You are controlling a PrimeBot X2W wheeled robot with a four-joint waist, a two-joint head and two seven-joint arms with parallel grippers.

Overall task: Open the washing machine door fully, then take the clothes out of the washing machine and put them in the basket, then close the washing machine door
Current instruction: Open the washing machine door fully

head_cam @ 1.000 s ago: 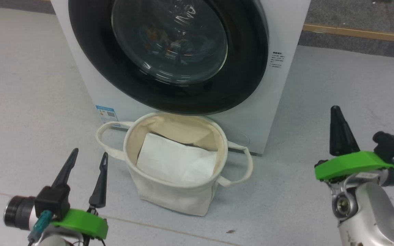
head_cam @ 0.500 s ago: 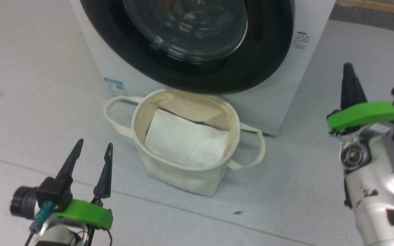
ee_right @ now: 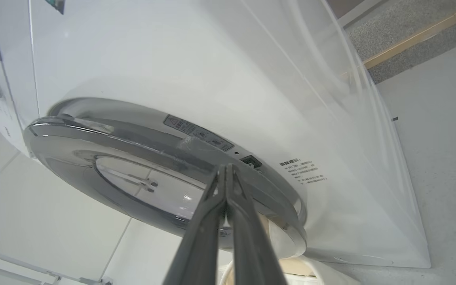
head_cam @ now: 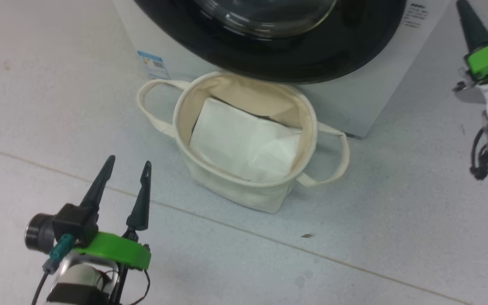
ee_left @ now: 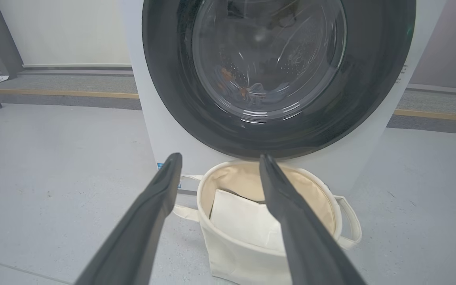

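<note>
Remotely, I hold the left gripper (head_cam: pixel 128 161) with its long dark fingers spread wide and empty, near the round cream canvas basket (head_cam: pixel 181 127) on the floor. The right gripper (ee_right: pixel 226 167), fingers pressed together on nothing, points at the rim of the glossy black-rimmed glass washing machine door (ee_right: pixel 105 134), closed against the white front-loading washing machine (ee_right: pixel 196 71); whether it touches, I cannot tell.
</note>
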